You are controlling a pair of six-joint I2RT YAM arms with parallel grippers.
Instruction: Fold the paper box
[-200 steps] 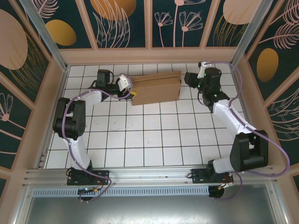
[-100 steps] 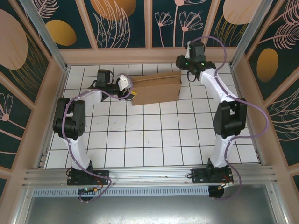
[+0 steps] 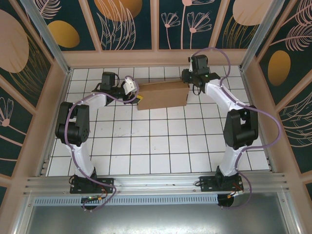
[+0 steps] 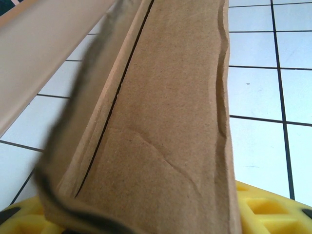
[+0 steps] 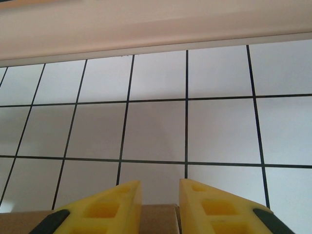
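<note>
The brown paper box (image 3: 163, 95) lies on the white tiles at the back middle of the table. My left gripper (image 3: 135, 95) is at its left end. In the left wrist view the cardboard (image 4: 165, 122) runs between the yellow fingers (image 4: 265, 209) and fills the space from one to the other, so the left gripper (image 4: 146, 217) is shut on it. My right gripper (image 3: 189, 83) sits at the box's back right corner. In the right wrist view the cardboard lies beyond the fingertips of the right gripper (image 5: 158, 187) and runs on past the left finger, not held between the yellow fingers (image 5: 105, 209).
The beige back wall (image 3: 156, 57) runs close behind the box, with about one row of tiles (image 5: 156, 131) between them. Side walls (image 3: 56, 97) close in the table. Bare tiles (image 3: 156, 146) stretch from the box to the arm bases.
The right arm swung from beside the box's right end to its back right corner, and its jaws narrowed. The box's back edge looks lower. The left arm stayed put.
</note>
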